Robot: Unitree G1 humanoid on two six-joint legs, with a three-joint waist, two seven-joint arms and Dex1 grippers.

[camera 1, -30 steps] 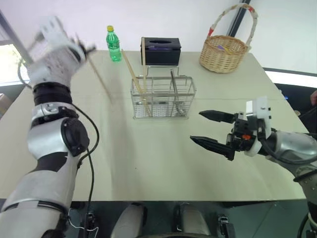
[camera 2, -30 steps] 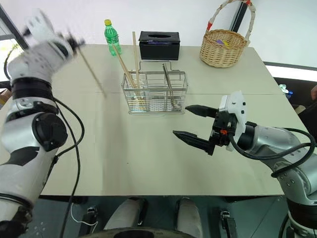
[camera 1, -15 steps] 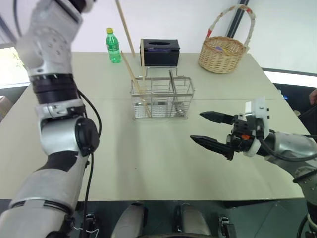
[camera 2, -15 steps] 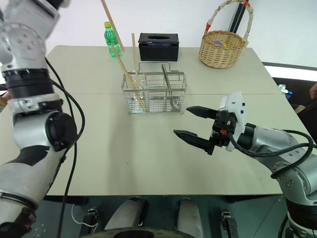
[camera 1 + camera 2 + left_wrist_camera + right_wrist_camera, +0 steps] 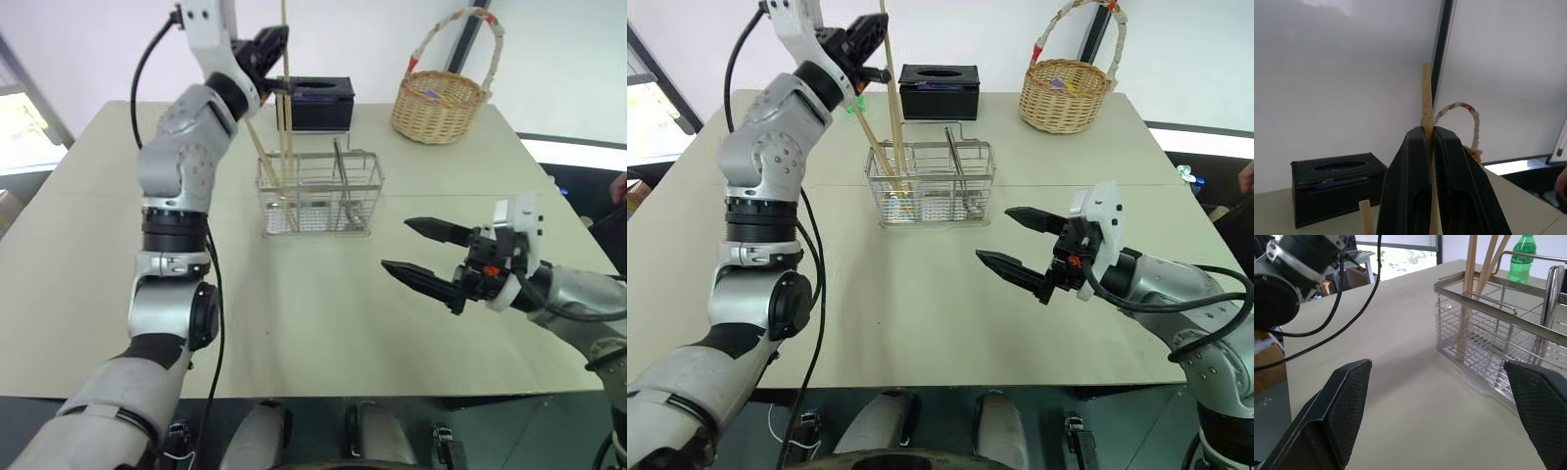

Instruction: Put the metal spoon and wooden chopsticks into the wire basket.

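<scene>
Wooden chopsticks (image 5: 285, 127): head views show one pinched upright in the left end effector (image 5: 277, 51) above the wire basket (image 5: 321, 193) on the table (image 5: 294, 313), others already leaning inside.
Left wrist: fingers (image 5: 1410, 196) clamped on that stick.
Right wrist: right end effector (image 5: 1449, 416) gapes empty, near the basket; metal spoon (image 5: 1551, 293) apparently in a compartment.
Remaining: lower, release.

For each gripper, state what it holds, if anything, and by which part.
The left gripper pinches one wooden chopstick near its upper end, upright over the wire basket. The right gripper is open and empty.
</scene>
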